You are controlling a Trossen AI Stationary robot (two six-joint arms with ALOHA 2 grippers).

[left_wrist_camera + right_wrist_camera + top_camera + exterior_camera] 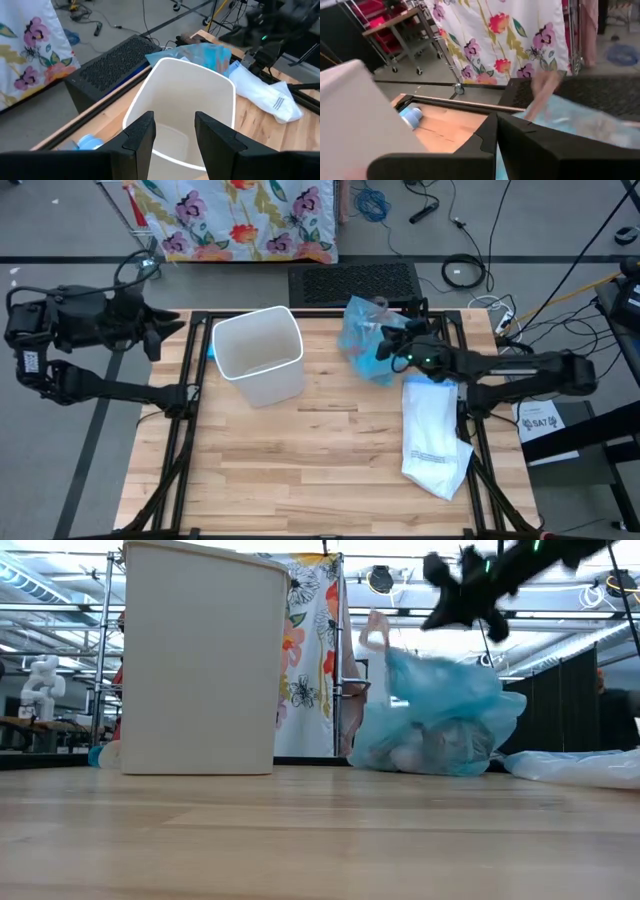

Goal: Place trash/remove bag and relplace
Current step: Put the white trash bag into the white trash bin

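Observation:
The light-blue bag [362,340] sits on its bottom on the table's far right part, bulging, with crumpled trash [430,750] showing through its thin wall. A pale tie loop [375,635] sticks up from its top. My right gripper [445,595] hangs shut in the air above the bag and is clear of it; in the high view it shows over the bag's right side [385,350]. My left gripper [174,137] stands open beyond the table's left edge [165,330], pointing at the white bin [260,355], which stands upright with no liner in it.
A white bag with blue print [435,435] lies flat near the table's right edge. A blue-and-white cylinder [89,142] lies by the bin's left side. A flowered cloth [240,215] and a black grille box [355,280] are beyond the far edge.

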